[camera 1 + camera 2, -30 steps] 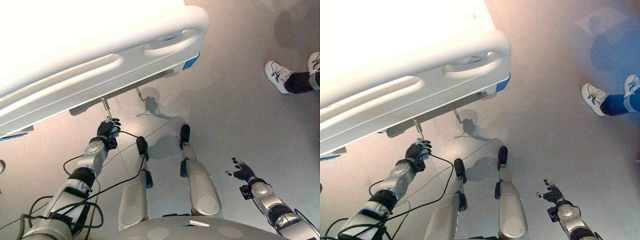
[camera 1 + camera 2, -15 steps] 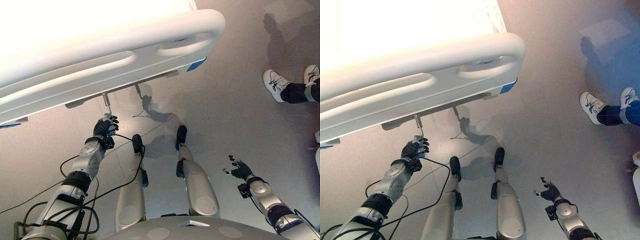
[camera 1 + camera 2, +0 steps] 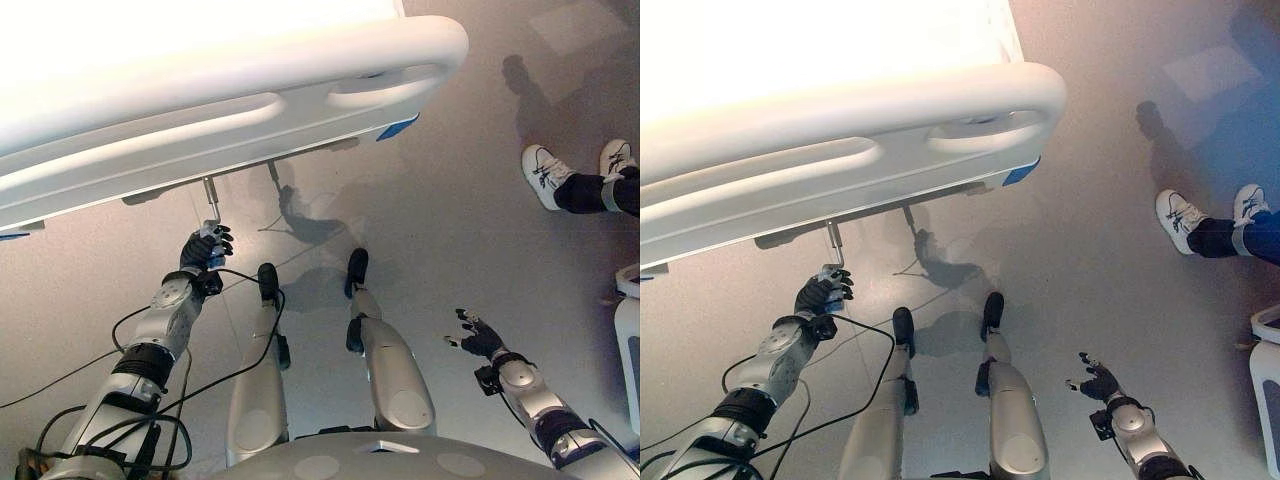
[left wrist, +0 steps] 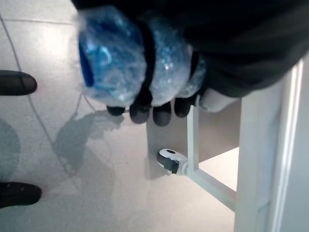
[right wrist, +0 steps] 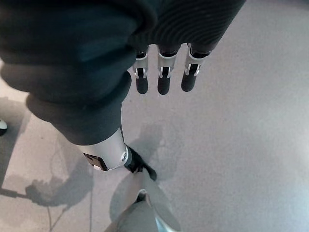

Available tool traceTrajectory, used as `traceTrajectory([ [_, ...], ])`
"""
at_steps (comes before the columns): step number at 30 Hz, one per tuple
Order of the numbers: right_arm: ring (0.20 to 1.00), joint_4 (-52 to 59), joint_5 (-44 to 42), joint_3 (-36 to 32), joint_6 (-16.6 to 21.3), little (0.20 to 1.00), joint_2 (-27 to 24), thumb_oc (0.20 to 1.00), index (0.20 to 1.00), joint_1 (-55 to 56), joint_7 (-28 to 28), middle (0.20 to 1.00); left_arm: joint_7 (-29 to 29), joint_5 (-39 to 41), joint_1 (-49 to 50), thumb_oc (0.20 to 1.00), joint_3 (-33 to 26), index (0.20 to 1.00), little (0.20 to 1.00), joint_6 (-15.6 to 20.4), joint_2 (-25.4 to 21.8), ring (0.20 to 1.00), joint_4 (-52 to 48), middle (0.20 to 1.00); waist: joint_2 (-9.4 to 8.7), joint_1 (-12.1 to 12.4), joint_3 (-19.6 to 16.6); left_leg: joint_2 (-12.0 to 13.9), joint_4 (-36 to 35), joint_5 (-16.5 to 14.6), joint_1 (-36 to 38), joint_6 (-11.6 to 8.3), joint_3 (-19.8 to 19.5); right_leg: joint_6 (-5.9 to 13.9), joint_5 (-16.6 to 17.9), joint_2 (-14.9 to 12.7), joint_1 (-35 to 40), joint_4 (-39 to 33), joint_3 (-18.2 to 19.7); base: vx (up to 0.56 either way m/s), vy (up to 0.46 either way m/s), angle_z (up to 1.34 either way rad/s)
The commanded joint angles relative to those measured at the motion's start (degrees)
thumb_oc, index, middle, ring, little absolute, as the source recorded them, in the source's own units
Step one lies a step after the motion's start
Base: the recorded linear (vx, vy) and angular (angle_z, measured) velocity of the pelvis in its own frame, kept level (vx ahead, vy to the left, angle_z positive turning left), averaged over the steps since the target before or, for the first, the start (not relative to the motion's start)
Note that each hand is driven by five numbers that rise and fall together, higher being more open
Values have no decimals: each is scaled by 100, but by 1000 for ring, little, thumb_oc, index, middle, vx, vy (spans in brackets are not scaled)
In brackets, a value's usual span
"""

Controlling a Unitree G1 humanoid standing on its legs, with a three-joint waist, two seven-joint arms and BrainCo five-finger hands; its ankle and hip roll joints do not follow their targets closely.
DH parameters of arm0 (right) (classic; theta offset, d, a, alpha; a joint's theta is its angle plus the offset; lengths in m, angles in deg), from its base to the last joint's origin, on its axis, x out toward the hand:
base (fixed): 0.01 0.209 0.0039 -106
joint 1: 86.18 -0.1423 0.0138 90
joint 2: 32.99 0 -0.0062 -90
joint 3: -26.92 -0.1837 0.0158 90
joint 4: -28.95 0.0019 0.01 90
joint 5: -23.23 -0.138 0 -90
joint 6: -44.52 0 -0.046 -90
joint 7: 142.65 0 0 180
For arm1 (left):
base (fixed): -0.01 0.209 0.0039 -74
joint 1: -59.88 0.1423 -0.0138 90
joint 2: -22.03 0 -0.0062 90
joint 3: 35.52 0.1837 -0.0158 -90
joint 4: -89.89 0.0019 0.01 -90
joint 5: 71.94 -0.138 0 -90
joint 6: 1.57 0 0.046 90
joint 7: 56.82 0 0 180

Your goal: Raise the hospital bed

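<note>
The hospital bed's white footboard spans the top of the eye views. A thin metal crank rod hangs down from under its edge. My left hand is shut on the crank's handle, which is wrapped in blue bubble plastic; in the left wrist view the dark fingertips curl round it. My right hand hangs low at the right, far from the bed, with straight fingers and nothing in it.
The shadow of the crank rod and my left hand falls on the floor just right of them. A bed caster stands on the grey floor. A person's white shoes are at the right, and a white object sits at the right edge.
The whole picture has shifted, so the camera moved. My left hand has stayed shut on the crank handle. The right hand has hardly moved.
</note>
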Motion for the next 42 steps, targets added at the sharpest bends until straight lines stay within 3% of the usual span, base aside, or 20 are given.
traceTrajectory([
  [1, 1000, 102, -75, 82, 71, 1000, -102, 1000, 1000, 474, -40, 1000, 1, -104, 906, 200, -411, 200, 200, 746, -591, 200, -117, 200, -491, 384, -261, -349, 257, 60, -694, 276, 4, 435, -159, 85, -203, 333, -49, 0, 0, 0],
  [15, 1000, 1097, -310, 200, 178, 1000, -268, 1000, 1000, 457, 41, 1000, -374, -148, -159, 200, -354, 200, 200, 677, -501, 200, 1345, 200, -838, 305, 185, -307, 465, 40, -1194, 280, -49, 430, -207, 47, -565, 563, -219, 2, 8, 5],
  [42, 1000, 2168, -782, 248, 322, 1000, -506, 1000, 1000, 229, 277, 1000, -861, -602, -2662, 200, 163, 200, 200, 433, -788, 200, 3098, 200, -977, -131, 644, -251, 651, -3, -2026, 249, 4, 435, -237, -3, -1391, 803, -174, 4, 3, 3],
])
